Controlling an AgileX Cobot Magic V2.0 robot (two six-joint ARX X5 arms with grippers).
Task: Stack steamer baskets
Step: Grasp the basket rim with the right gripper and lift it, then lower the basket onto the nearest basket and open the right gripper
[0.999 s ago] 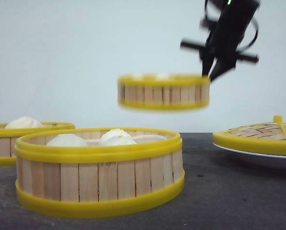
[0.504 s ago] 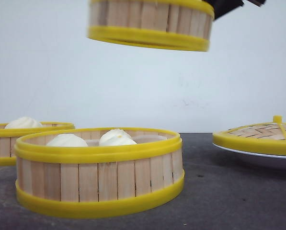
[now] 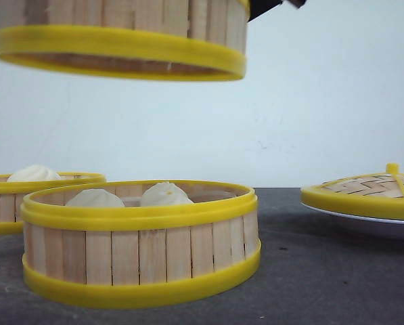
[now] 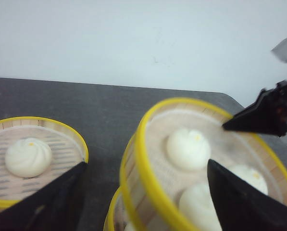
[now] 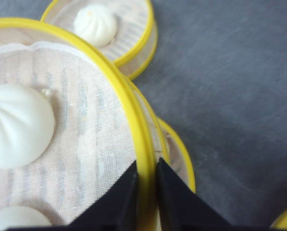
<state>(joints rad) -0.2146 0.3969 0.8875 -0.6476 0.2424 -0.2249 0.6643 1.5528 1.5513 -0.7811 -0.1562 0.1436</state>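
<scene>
1. Comparing with the earlier front frames: the carried steamer basket [image 3: 120, 37] has travelled leftward and toward the camera. It now hangs high over the near basket [image 3: 141, 244], well clear of it and offset somewhat to its left.
2. My right gripper [image 5: 147, 190] is clamped on the carried basket's yellow rim, one finger inside the wall and one outside. In the front view only a dark corner of it shows, at the basket's upper right edge.
3. My left gripper [image 4: 145, 195] has its fingers spread wide and holds nothing. The carried basket sits just ahead of it, between the two fingers in that view but untouched.
4. The third basket [image 4: 32, 161], holding one bun, rests on the table beyond the left gripper's left-hand finger, apart from the other two.
5. Judgement: transport is nearly done. What remains is to centre the carried basket over the near one, lower it and let go. The rim pinch is narrow, so tilt is the risk.
6. Writing: none readable. No brand or label shows on the baskets, the woven lid [image 3: 364, 189] or the white plate [image 3: 350, 220].
</scene>
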